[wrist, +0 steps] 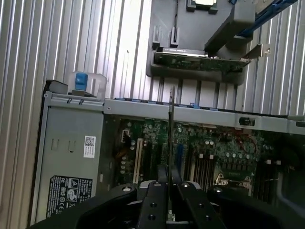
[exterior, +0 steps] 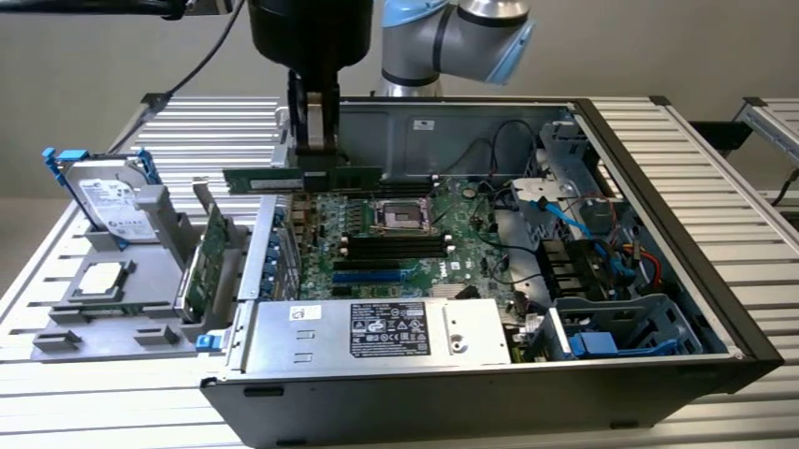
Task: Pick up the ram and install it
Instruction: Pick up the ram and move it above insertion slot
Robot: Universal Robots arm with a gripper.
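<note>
Pincer (exterior: 317, 154) clamped on ram (exterior: 256, 179), held level over case rim (wrist: 143, 106), clear above motherboard (exterior: 465, 234).

Thin green circuit-board ram (exterior: 299, 178), slight sheen, dark matt chips. Matt black gripper (exterior: 318, 161); fingers (wrist: 153, 205) dark, smooth, with small screw heads. Robot arm (exterior: 462, 33): smooth silvery metal, glossy pale-blue caps. Computer case (exterior: 500, 412): black painted metal outside, bare grey sheet metal inside. Dull grey metal power supply (exterior: 281, 339), paper labels. Green lacquered motherboard (exterior: 481, 245), black plastic slots (exterior: 393, 248). Ribbed pale metal table (exterior: 699, 159), satin finish. Matt grey plastic tray (exterior: 112, 313). Shiny metal lid on hard drive (exterior: 107, 201); blue plastic bracket (exterior: 54, 162).
</note>
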